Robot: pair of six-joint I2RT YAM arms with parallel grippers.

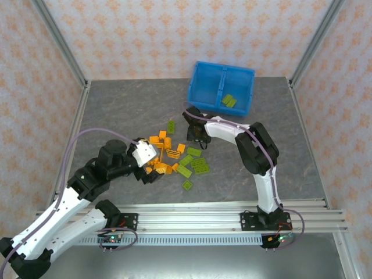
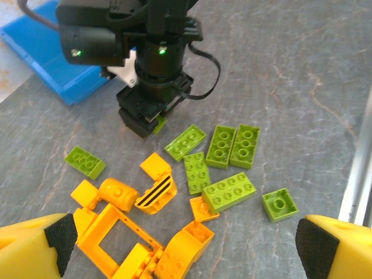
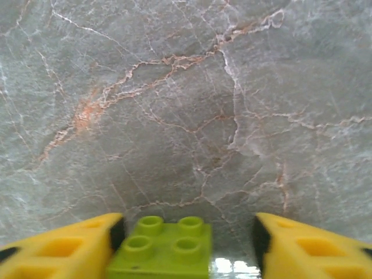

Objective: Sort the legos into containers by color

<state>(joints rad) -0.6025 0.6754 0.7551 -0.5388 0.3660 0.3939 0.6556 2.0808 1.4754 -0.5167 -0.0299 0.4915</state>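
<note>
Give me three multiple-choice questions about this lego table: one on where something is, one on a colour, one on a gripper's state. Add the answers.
1. Seen from above, where in the blue bin do the green pieces lie?
A) the left compartment
B) the right compartment
C) one in each compartment

2. What colour is the brick between the jaws of the right gripper?
A) orange
B) blue
C) lime green

3. How do the jaws of the left gripper stand?
A) wide open, holding nothing
B) shut on an orange piece
C) shut on a green plate

Answers:
1 B: the top view shows the green pieces on the right of the divider.
2 C: the right wrist view shows a studded lime green brick.
3 A: in the left wrist view its jaws stand far apart, with nothing clamped.
</note>
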